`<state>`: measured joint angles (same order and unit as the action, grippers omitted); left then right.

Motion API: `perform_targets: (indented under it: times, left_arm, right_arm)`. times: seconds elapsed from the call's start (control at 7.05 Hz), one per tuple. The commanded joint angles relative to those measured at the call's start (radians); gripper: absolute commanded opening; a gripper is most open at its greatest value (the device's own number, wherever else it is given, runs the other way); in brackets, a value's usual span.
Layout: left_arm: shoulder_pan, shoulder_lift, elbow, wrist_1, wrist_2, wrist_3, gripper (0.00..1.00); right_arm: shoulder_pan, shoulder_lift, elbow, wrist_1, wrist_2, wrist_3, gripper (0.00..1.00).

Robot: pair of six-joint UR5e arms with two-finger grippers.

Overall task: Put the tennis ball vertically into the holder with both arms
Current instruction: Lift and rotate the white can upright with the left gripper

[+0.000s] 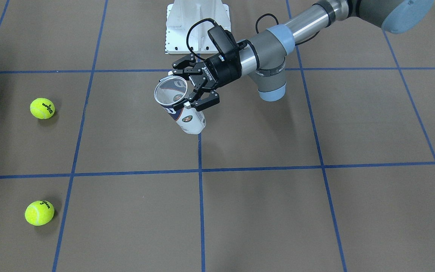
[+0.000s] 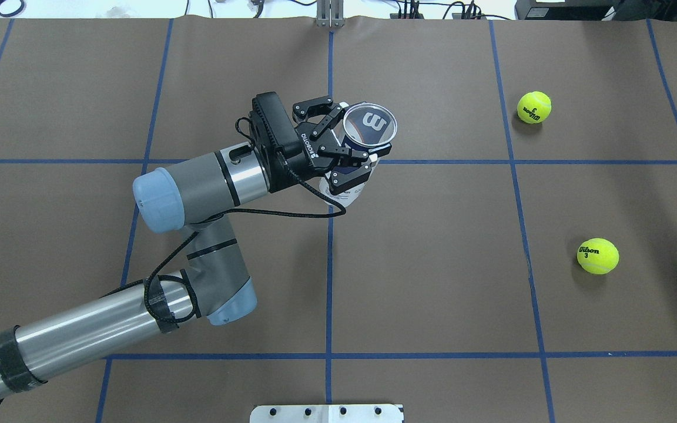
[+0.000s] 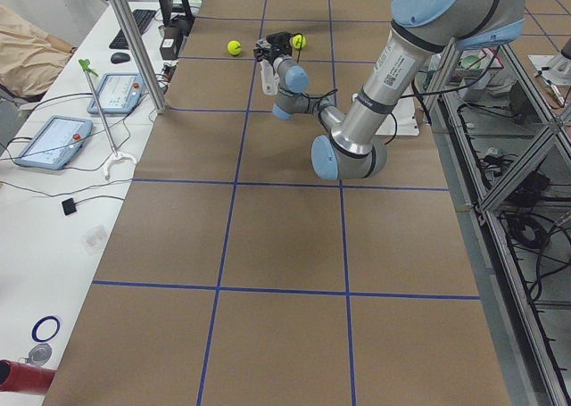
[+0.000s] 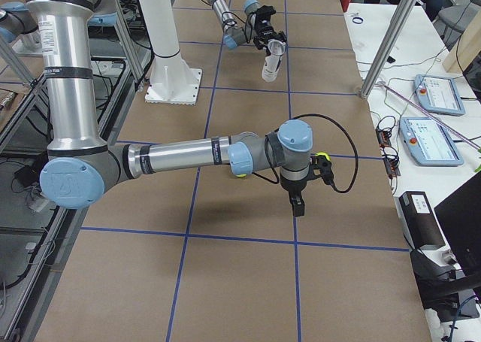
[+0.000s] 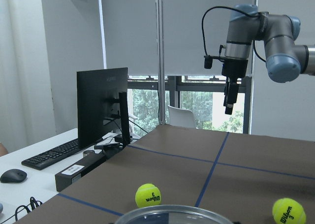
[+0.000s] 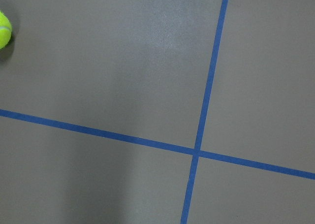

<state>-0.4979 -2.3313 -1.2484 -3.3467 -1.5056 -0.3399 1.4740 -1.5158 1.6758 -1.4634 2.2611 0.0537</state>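
My left gripper [image 1: 196,87] is shut on the holder [image 1: 182,109], a clear can with a white and navy label. It holds the can above the table near its middle, open mouth up and slightly tilted; the overhead view shows this too [image 2: 369,124]. The can's rim [image 5: 170,215] fills the bottom of the left wrist view. Two yellow tennis balls [image 2: 533,107] [image 2: 597,256] lie on the table's right side. My right gripper [image 4: 297,204] points down above the table, also seen in the left wrist view [image 5: 228,107]. I cannot tell whether it is open or shut.
The white pedestal base [image 1: 196,26] stands at the robot's side of the table. Blue tape lines [image 2: 329,247] grid the brown surface. A side table with a monitor [image 5: 102,106] and keyboard lies beyond the far edge. One ball [image 6: 4,29] shows at the right wrist view's edge.
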Motion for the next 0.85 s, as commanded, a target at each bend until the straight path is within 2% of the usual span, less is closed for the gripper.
perform_targets:
  times: [0.0, 0.28, 0.43, 0.71]
  left_arm:
    - [0.041, -0.002, 0.11, -0.204, 0.08, -0.001, 0.58]
    - [0.054, 0.006, 0.139, -0.224, 0.08, 0.002, 0.58]
    - [0.065, 0.006, 0.196, -0.284, 0.082, 0.008, 0.58]
    - [0.084, 0.006, 0.216, -0.298, 0.082, 0.013, 0.58]
  right_arm:
    - [0.0, 0.0, 0.007, 0.0, 0.0, 0.001, 1.0]
    - [0.0, 0.006, 0.007, 0.0, 0.0, 0.021, 1.0]
    - [0.0, 0.008, 0.007, 0.0, 0.0, 0.021, 1.0]
    - [0.0, 0.006, 0.007, 0.0, 0.002, 0.021, 1.0]
